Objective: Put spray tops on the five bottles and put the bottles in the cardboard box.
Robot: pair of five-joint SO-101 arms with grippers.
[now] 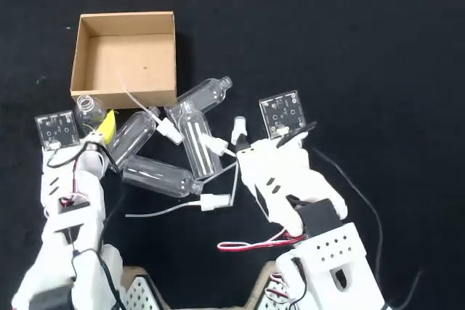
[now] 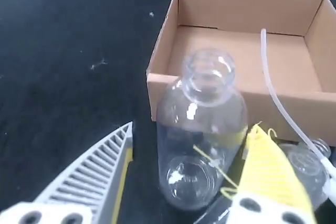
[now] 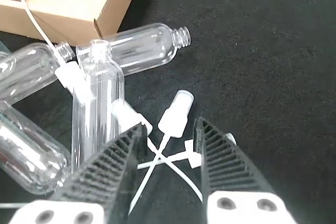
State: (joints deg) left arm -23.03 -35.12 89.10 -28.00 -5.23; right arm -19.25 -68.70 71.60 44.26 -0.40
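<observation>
A clear bottle (image 2: 202,129) without a top stands just in front of the cardboard box (image 2: 157,85), between the fingers of my left gripper (image 2: 192,127). That gripper is open; the grey finger (image 2: 100,171) stands clear of the bottle and the yellow finger (image 2: 268,171) is at its side. My right gripper (image 3: 169,124) is open over a white spray top (image 3: 176,116) lying on the black table. Several more clear bottles (image 1: 196,139) lie in a heap between the arms. Other spray tops (image 1: 168,130) with long tubes lie among them.
The cardboard box (image 1: 80,56) sits at the back left; a thin white tube (image 2: 273,87) leans over its front wall. One spray top (image 1: 214,201) with its tube lies nearer the arms' bases. The black table (image 1: 363,56) stretches away at the right.
</observation>
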